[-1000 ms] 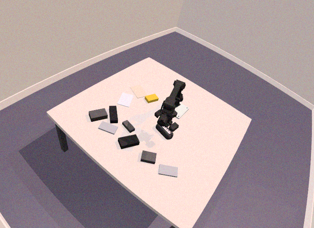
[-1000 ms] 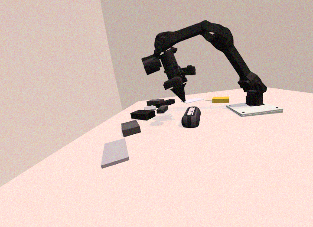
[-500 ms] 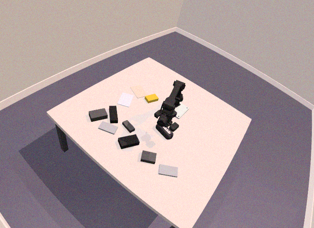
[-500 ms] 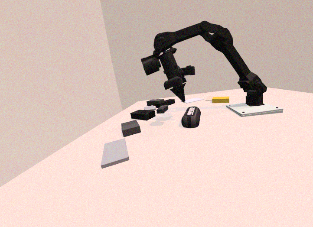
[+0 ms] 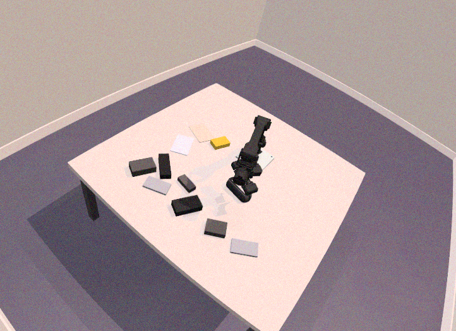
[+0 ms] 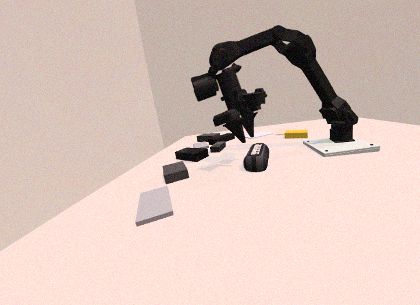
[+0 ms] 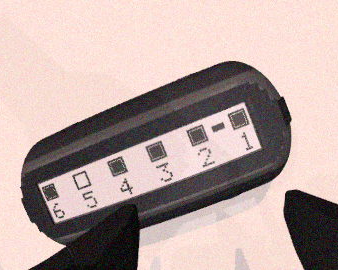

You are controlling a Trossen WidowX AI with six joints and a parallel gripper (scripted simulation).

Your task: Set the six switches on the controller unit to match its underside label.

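Looks like fingers (image 5: 247, 192) (image 6: 248, 139) spread, gripping nothing, just above the controller unit (image 5: 235, 191) (image 6: 256, 157) (image 7: 156, 152), label-up on the bench (image 5: 294, 210) (image 6: 271, 227) (image 7: 64, 60). Could easily clip a rounded end if lowered this skewed, or roll it out of the grip. Might also misread 5, the lone empty square, with numbering running reversed.

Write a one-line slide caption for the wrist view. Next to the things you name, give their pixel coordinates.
Overturned controller unit (image 7: 189, 202), its label (image 7: 176, 160) marking only switch 5 OFF, beyond the gripper's (image 7: 211, 210) parted fingertips.
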